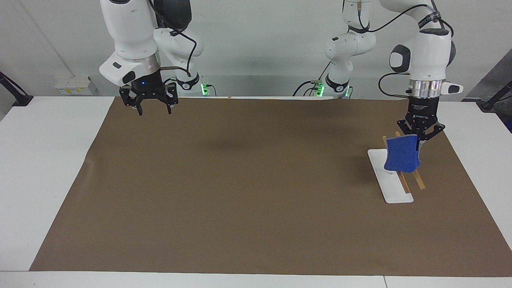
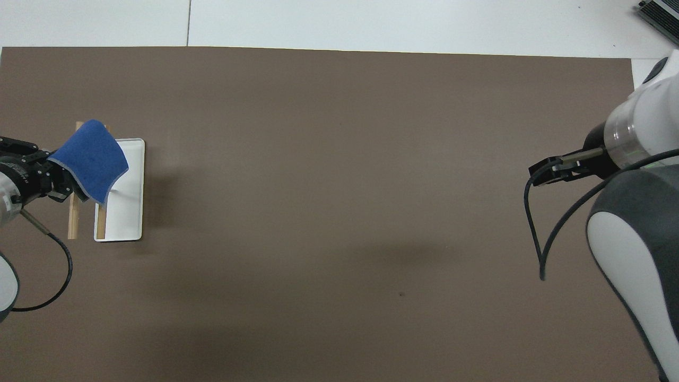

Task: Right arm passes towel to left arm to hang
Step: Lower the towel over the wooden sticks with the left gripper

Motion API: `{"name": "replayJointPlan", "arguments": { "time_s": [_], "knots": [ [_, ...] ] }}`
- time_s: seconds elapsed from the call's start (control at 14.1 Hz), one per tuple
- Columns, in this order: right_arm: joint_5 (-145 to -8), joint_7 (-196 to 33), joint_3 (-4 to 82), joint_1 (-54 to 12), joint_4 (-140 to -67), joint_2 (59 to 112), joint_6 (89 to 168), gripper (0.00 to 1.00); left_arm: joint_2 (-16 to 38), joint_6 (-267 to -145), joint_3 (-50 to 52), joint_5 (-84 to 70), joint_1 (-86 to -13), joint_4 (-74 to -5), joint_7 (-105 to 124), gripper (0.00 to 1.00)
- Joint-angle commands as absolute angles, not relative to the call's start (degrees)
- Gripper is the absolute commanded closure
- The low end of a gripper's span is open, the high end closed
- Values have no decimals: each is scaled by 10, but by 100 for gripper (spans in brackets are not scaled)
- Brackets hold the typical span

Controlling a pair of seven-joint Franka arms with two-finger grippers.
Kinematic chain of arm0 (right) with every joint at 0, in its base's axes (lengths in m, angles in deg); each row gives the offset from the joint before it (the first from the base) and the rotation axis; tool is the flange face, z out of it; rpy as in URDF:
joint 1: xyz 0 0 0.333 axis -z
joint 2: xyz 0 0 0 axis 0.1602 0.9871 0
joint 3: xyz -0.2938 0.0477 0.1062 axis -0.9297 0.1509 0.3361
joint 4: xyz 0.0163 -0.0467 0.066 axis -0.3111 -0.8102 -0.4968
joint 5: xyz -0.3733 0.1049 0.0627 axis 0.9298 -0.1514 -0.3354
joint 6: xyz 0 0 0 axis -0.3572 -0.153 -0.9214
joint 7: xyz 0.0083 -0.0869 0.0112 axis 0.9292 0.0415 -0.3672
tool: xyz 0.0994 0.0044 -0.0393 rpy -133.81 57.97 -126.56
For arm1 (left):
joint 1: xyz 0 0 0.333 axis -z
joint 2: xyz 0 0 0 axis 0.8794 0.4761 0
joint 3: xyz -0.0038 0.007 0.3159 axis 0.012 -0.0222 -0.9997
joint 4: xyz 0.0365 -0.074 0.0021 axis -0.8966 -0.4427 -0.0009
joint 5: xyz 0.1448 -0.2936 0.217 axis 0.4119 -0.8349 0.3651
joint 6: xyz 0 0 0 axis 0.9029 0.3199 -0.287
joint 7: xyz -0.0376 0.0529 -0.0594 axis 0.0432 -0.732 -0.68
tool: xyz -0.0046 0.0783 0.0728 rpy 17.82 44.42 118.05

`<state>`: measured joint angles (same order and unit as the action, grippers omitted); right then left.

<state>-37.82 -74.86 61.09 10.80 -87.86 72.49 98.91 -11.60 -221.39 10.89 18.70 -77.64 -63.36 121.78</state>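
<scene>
Desk (image 1: 48,168) is white with a big brown mat (image 1: 240,192) covering most of it; all the action sits on the mat.

My left arm (image 1: 426,52) is at its own end of the desk, wrist pointing down at a slant. The left gripper (image 1: 418,143) has its fingers pinched shut on the top edge of the towel (image 1: 401,159), so the cloth hangs free below. It dangles right over the rack (image 1: 404,180), two thin wooden rails (image 2: 74,217) running side by side above a white base tray (image 2: 127,212). I read this as the hang step: handover looks done, and holding by one edge lets the cloth drape over a rail once lowered. I can't tell if the towel's lower edge touches a rail yet.

My right arm (image 1: 132,36) waits at the other end, right gripper (image 1: 152,107) over the mat's edge by its base, fingers spread wide, holding nothing. That keeps it out of the way.

Base tray holds nothing loose that I can see, just the rail supports.
</scene>
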Motion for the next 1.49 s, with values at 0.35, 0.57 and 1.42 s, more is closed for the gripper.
{"name": "replayJointPlan", "arguments": {
  "time_s": [0.35, 0.57, 1.42],
  "knots": [
    [-490, -803, 409, 12, -890, 697, 959, 0, -127, -2266, 114, 195, -814, -679, 1217, 99],
    [-490, -803, 390, -10, -896, 695, 976, 0, -122, -2286, 114, 195, -813, -698, 1216, 95],
    [-490, -795, 392, -18, -926, 687, 1063, 0, -112, -2308, 114, 195, -829, -724, 1154, 90]
  ]
}}
